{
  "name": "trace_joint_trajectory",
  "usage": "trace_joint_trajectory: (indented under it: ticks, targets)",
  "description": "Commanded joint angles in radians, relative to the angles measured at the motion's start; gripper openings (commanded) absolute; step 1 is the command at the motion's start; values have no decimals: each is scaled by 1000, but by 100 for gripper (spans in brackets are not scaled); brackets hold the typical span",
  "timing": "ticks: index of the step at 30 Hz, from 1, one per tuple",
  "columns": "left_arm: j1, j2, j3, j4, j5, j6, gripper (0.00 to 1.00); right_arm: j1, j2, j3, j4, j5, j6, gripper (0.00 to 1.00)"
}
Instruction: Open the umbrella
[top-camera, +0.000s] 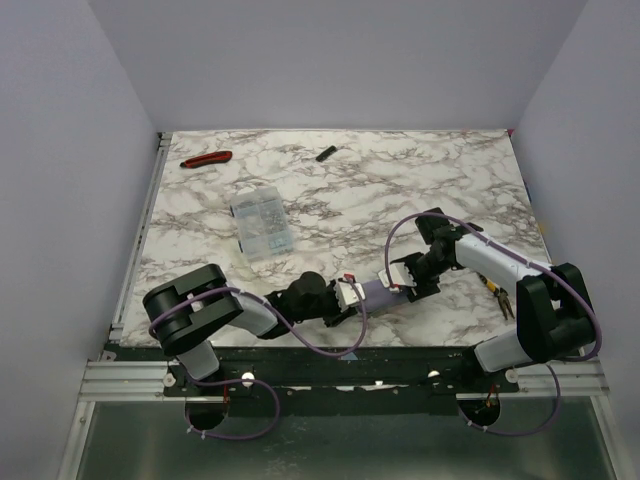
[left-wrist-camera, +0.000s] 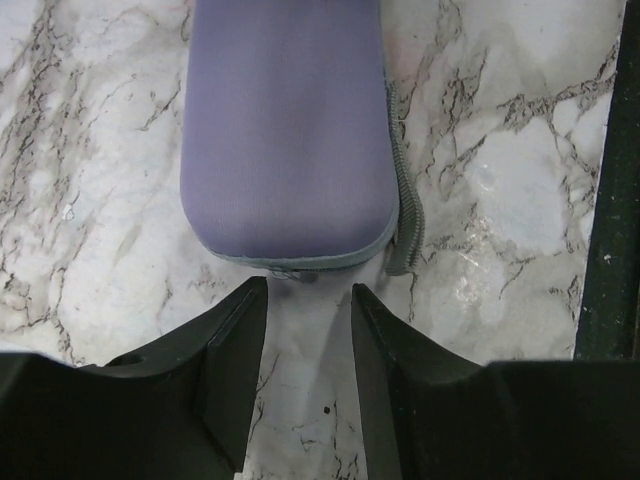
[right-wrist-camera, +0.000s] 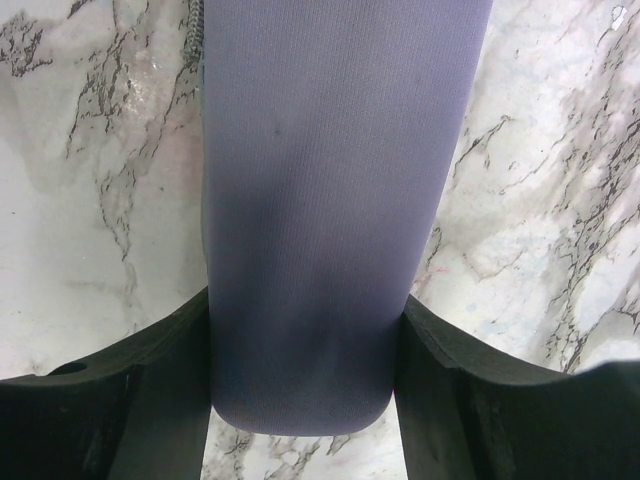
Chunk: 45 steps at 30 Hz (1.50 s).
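The left gripper (top-camera: 350, 299) lies low over the marble table (top-camera: 420, 180), its two black fingers (left-wrist-camera: 235, 340) apart with only bare tabletop between them. The gap between them is narrower than the case ahead. Just beyond its fingertips, not quite touching them, sits the rounded end of the umbrella (top-camera: 378, 292), collapsed in its lavender case and lying flat. In the left wrist view a grey zipper (left-wrist-camera: 405, 200) runs down the case's right edge. At the umbrella's other end, the right gripper (top-camera: 405, 278) is clamped on the case, one finger (right-wrist-camera: 150, 380) pressed to each long side and the rounded end reaching back between them. Well ahead and to the left of the left claw rests a clear plastic box (top-camera: 262, 222); farther off, near the back edge, lie a red-handled tool (top-camera: 206, 159) and a small black object (top-camera: 325, 153).
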Motion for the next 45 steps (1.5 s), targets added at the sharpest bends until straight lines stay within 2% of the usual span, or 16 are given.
trace_joint_trajectory:
  ticks: [1, 6, 9, 14, 24, 34, 36, 37, 38, 39, 40, 41, 45]
  targets:
    - [-6, 30, 23, 75, -38, -43, 39, 0, 16, 2, -31, -38, 14, 39]
    - [-5, 35, 50, 76, -53, -73, 36, -1, 10, -4, -35, -47, 2, 38]
    - [-5, 36, 62, 74, -54, -95, 29, -2, 16, 1, -42, -47, -2, 36]
    - [-4, 27, 71, 22, -54, -94, 0, -1, -1, -21, -54, -41, -55, 33]
    - [24, 1, 36, 41, -125, -12, 0, 0, 0, -50, -95, -15, -298, 27]
    - [47, -43, 19, 8, -87, 14, 0, -1, 36, -31, -185, 0, -528, 26]
    - [47, -33, 42, -2, -64, 16, 0, 0, 43, -24, -153, -28, -557, 32]
    - [47, -31, 47, -6, -44, 11, 0, 1, 50, -9, -123, -57, -548, 40]
    - [47, -31, 51, -10, -31, 1, 0, 2, 62, 13, -93, -83, -512, 52]
    - [46, -29, 58, -29, -24, -9, 0, 2, 74, 38, -61, -107, -474, 68]
    - [45, -29, 61, -43, -27, -29, 0, 2, 94, 76, -44, -120, -420, 79]
    - [45, -28, 59, -50, -30, -47, 0, 1, 113, 114, -27, -138, -350, 86]
    - [40, -38, 37, -66, -34, -92, 0, -32, 145, 267, -32, -183, -74, 95]
